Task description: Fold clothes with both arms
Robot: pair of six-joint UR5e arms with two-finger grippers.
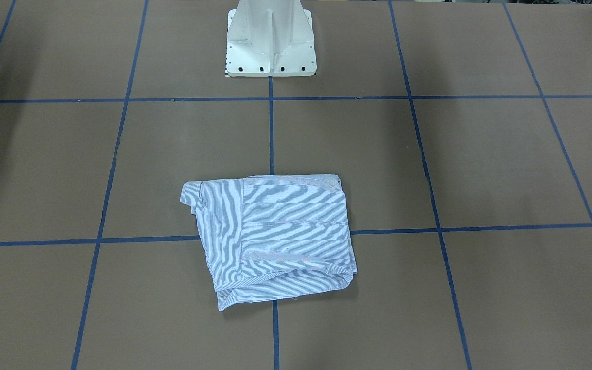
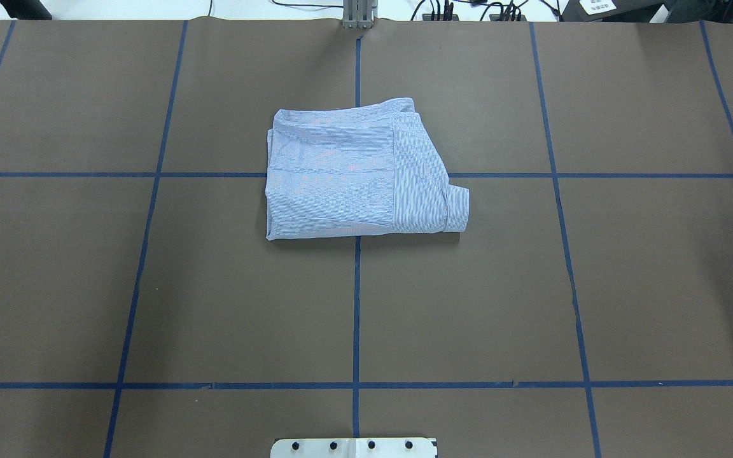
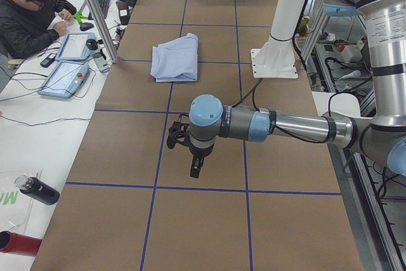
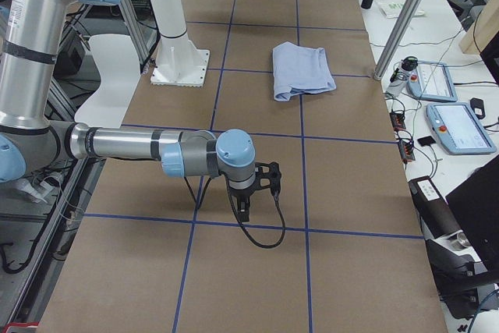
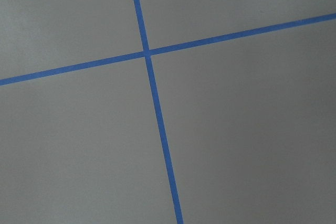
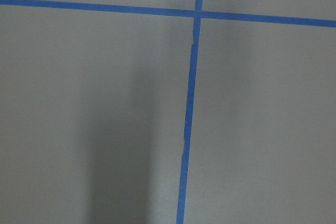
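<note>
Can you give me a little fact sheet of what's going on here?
Garment: shirt, folded, lying flat
Surface: table, brown with blue tape grid
Left gripper: above bare table, apart from shirt; open or shut unclear
Right gripper: likewise, at the other end
Bystander: person seated at a side desk

Overhead and front cameras are facing each other over the light-blue striped shirt; wrist cameras are peering closely down at the brown table.

We record the shirt lying on the table, straight ahead of the pedestal base and well apart from it.
</note>
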